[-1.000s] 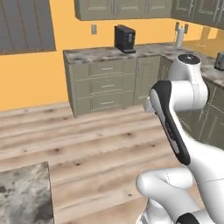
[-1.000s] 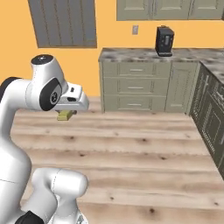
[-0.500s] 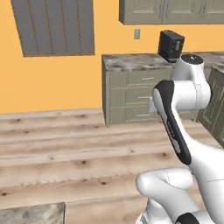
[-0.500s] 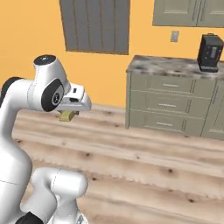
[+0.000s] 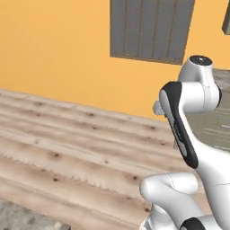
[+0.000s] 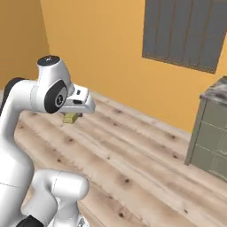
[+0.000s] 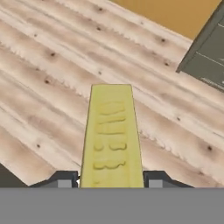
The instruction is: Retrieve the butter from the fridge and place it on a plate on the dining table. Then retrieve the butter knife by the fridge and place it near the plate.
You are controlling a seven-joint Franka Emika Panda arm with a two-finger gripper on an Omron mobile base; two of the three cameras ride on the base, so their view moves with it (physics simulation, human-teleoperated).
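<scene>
The butter is a yellow stick standing up between my two dark fingertips in the hand view, and my gripper is shut on it. From the right base view the butter hangs under the white hand, well above the wooden floor. The arm's upper joints rise at the right of the left base view. Fridge, plate, dining table and butter knife are out of view.
Pale wooden floor spreads ahead, with an orange wall and a dark grey slatted panel behind it. An olive-green cabinet with a marbled top stands at the right. A marbled corner shows at the lower left.
The whole scene has slid to the right in both base views, so the base has turned left. Most of the cabinets and the coffee machine have left the views. The butter stays held.
</scene>
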